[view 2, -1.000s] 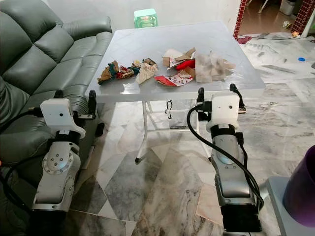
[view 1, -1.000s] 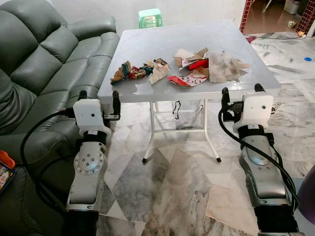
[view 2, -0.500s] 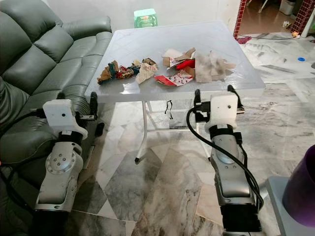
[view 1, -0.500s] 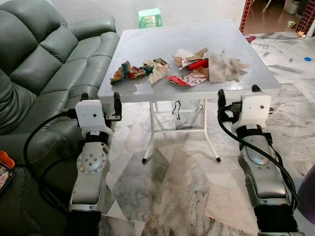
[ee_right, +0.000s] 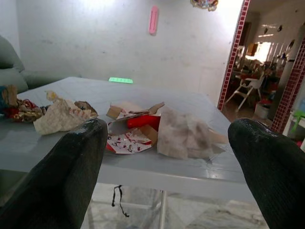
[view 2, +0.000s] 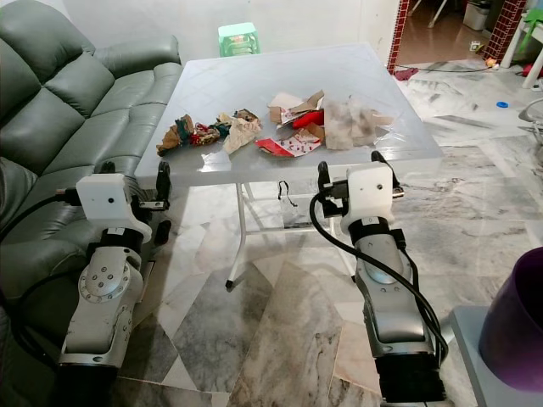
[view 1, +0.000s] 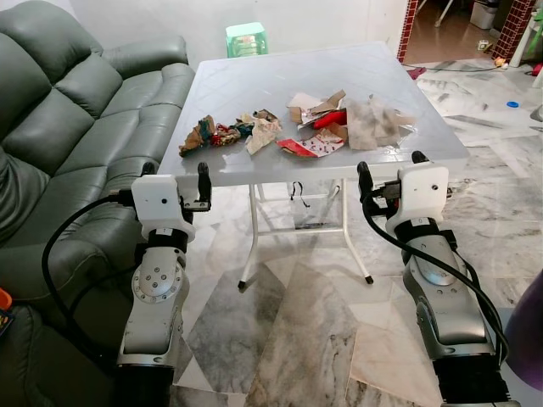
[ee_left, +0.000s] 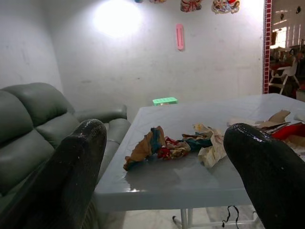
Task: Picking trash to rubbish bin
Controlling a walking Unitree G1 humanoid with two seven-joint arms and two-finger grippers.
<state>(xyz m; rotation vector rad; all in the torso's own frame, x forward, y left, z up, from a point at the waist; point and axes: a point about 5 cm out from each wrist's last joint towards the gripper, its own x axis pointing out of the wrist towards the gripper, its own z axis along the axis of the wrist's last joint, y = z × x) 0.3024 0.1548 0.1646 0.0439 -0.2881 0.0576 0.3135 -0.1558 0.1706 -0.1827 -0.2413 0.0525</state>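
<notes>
- Left eye view: a grey folding surface (view 1: pixel 254 85) carries the trash: crumpled colourful wrappers (view 1: pixel 222 133) toward the sofa (view 1: pixel 76 110) side, torn red-and-white cardboard (view 1: pixel 316 136) in the middle, and crumpled tissue paper (view 1: pixel 371 123) just beside it.
- Left pincer (view 1: pixel 174 174) and right pincer (view 1: pixel 389 165) hover in front of the near edge, both spread wide and empty.
- A purple bin (view 2: pixel 515 318) stands at the robot's right; its inside cannot be seen.

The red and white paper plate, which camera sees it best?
The left eye view: the red and white paper plate lies fully seen from above. The right wrist view shows it low and edge-on; the left wrist view barely catches it.
</notes>
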